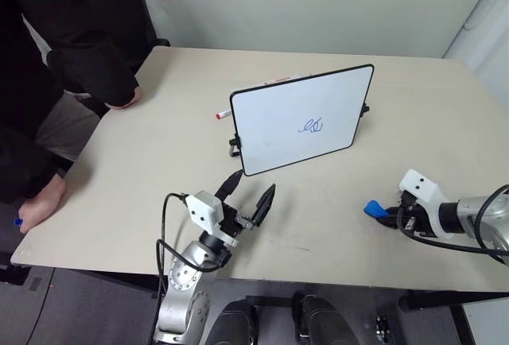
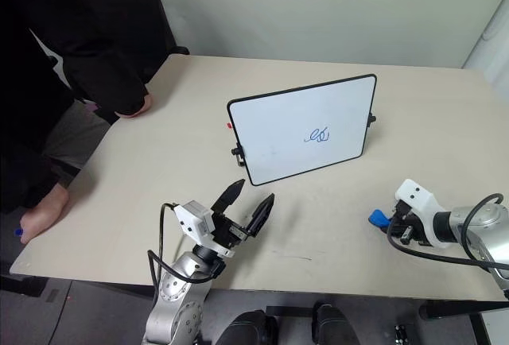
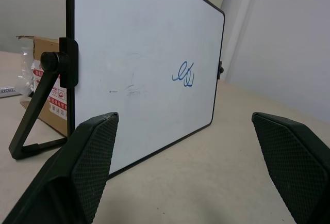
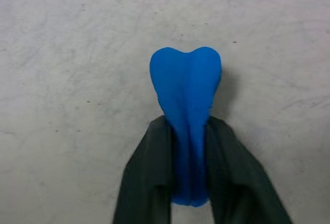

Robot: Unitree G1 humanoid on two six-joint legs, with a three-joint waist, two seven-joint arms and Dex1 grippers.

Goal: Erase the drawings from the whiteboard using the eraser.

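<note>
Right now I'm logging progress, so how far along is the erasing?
Done: the right gripper has shut on the eraser, low over the table. In hand: nothing wiped yet. Left: the drawings sit intact on the whiteboard; the left gripper is open and holds nothing.

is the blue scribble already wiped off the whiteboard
No, the blue scribble is intact on the whiteboard, and the eraser sits pinched in the right claw.
</note>
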